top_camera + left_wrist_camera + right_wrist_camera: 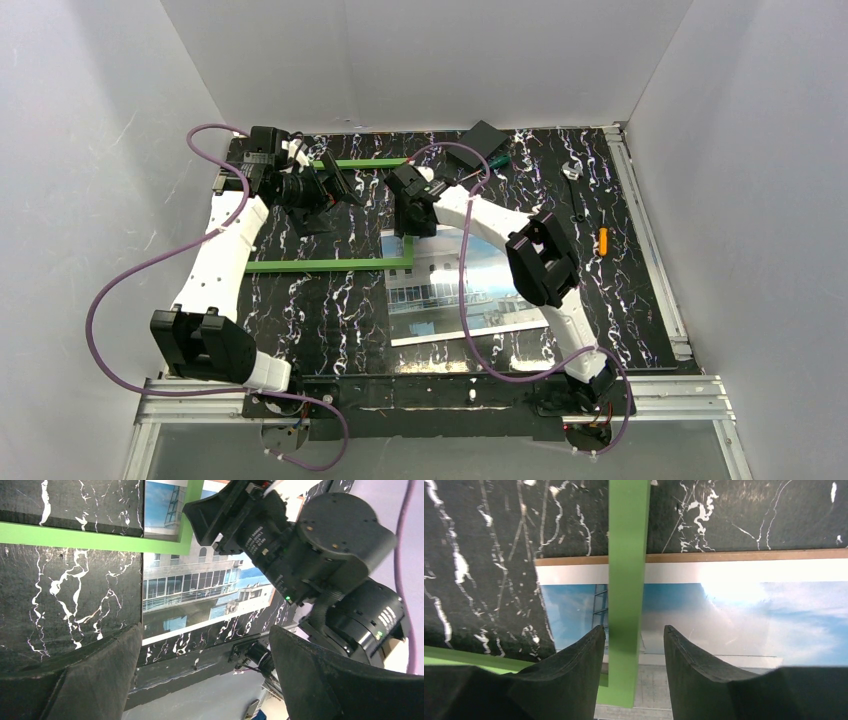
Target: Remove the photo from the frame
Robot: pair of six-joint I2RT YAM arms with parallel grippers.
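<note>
**Black fingers straddle the green rail, photo mostly clear of it**

Right wrist view first: the right gripper [634,635] has its two dark fingers [569,675] either side of one bar of the frame [626,555]. The gap is narrow. A sliver shows on the left of the bar and a wider strip on the right, so nothing is pinched. Under that bar lies the photo [749,615], all blue sky and glare, its white border running across. A thin brown edge of backing board [734,556] peeks out just beyond the border. Black marbled table [474,530] fills the rest.

Over to the left wrist view: the left gripper [205,635] has its fingers [75,680] spread wide, with nothing between them. Beyond them the frame's green corner [75,537] sits over the photo [200,590], with the white building and its balconies plain to see. The right arm [310,550] crowds in from the right, just above that corner.

Top view now: the frame [320,264] lies flat at the left-centre of the table [640,300]. The photo [470,290] lies to its right and nearer the arm bases. Only its far-left corner is tucked under the frame's near-right corner. The right gripper [412,212] is over the frame's right bar, and the left gripper [335,183] is over the far-left part. At the far edge sits a black box [482,140]. An orange piece [602,240] lies well apart on the right.
</note>
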